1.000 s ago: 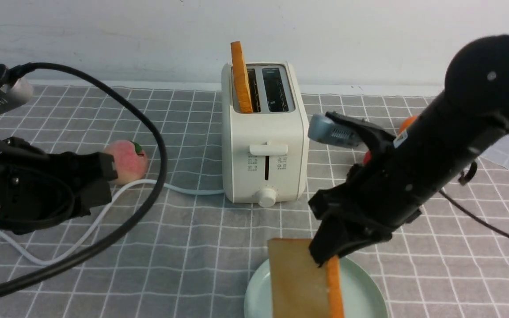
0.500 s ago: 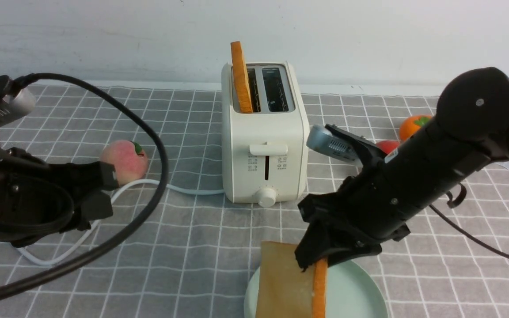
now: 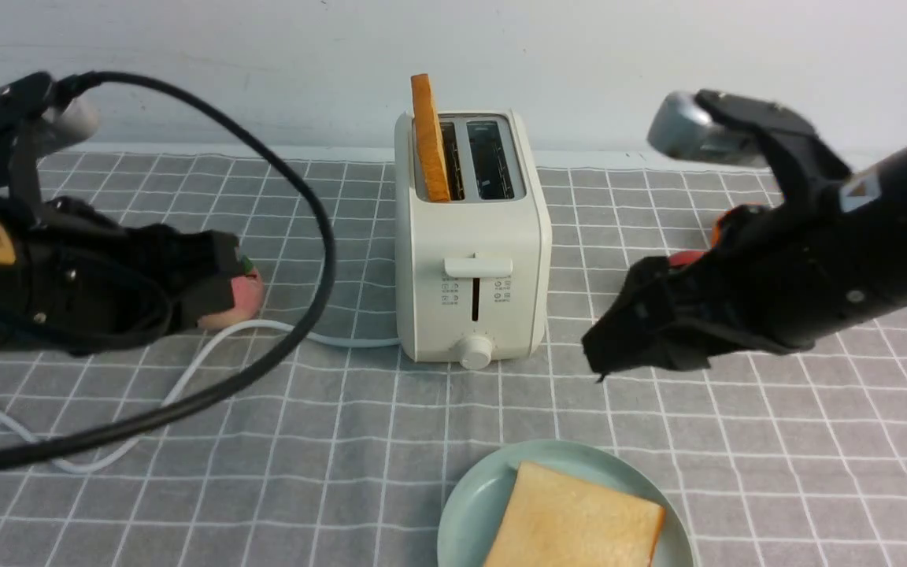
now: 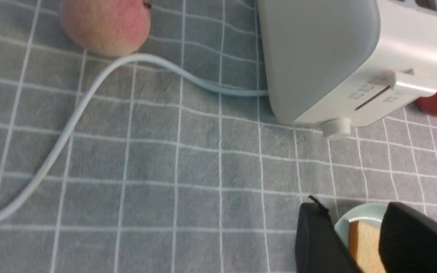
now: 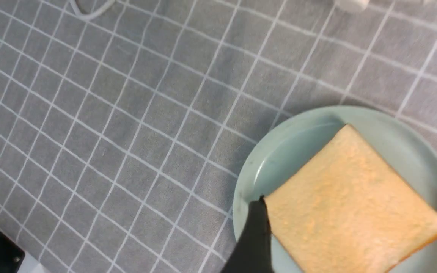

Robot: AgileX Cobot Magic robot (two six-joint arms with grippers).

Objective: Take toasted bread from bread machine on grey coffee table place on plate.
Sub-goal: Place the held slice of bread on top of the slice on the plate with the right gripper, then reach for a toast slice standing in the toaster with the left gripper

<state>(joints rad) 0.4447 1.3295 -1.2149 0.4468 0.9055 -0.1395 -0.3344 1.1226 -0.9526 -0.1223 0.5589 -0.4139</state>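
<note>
Toast (image 3: 575, 516) is now lying on the plate (image 3: 469, 504), 6 o'clock from the toaster (image 3: 469, 260). I am lifting the right gripper (image 3: 611, 350), jaws apart, same as the left gripper (image 3: 217, 287); another slice (image 3: 428, 134) is waiting.

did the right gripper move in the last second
Yes. The right gripper rose from the plate, up and rightward, now level with the knob of the bread machine, leaving one toasted bread slice flat on the plate.

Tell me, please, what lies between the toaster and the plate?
Only bare grey cloth; the front view shows nothing else lying between the toaster and the plate.
</note>
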